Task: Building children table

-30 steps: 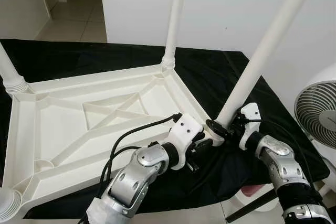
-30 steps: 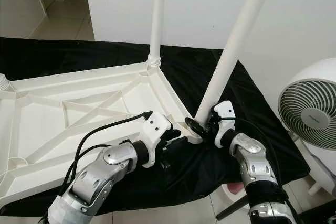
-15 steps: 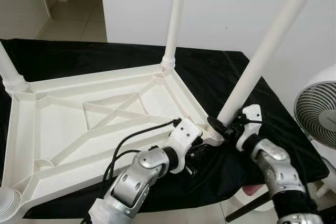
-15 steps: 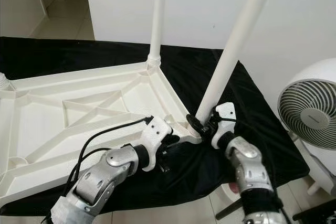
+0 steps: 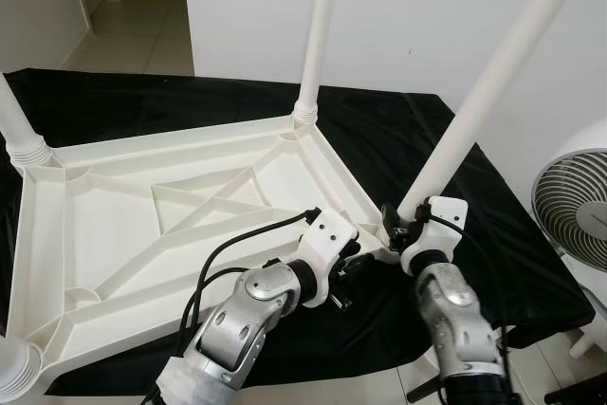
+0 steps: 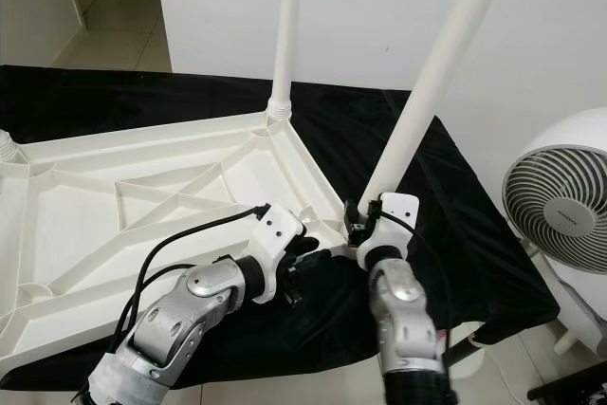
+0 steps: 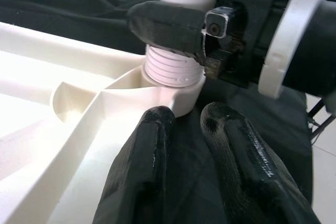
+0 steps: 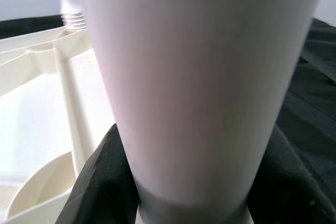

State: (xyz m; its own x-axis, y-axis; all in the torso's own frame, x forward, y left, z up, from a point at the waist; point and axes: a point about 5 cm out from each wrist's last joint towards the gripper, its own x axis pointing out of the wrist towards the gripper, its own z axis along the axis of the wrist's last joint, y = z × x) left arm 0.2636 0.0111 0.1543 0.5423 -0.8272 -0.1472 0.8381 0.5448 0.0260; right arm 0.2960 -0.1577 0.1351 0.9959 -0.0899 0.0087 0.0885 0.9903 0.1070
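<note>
Nearest were the robot's two silver arms, both reaching to the near right corner of the white plastic tabletop (image 5: 142,225), which lay upside down on a black cloth (image 5: 398,139).

The left gripper (image 7: 191,140) sat low, just in front of the round socket at that corner. Its two black fingers (image 7: 152,150) were close together with only a thin gap, and nothing was between them. They hovered over the black cloth right beside the socket.

The right gripper (image 5: 403,225) was at the bottom of the tilted white plastic leg (image 5: 484,82). Its black fingers were wrapped around the leg, one on each side, just above the ridged screw end. In the left wrist view one black finger (image 7: 168,24) squeezed the leg right over the white threads, and the threads sat in the socket. This leg leaned to the right.

Farther away, an upright white leg (image 5: 318,30) stood in the far right corner of the tabletop. Another white leg (image 5: 19,130) stood at the far left corner.

A round white fan (image 5: 574,220) stood on the floor to the right, past the cloth. Behind everything was a white wall (image 5: 417,7).
</note>
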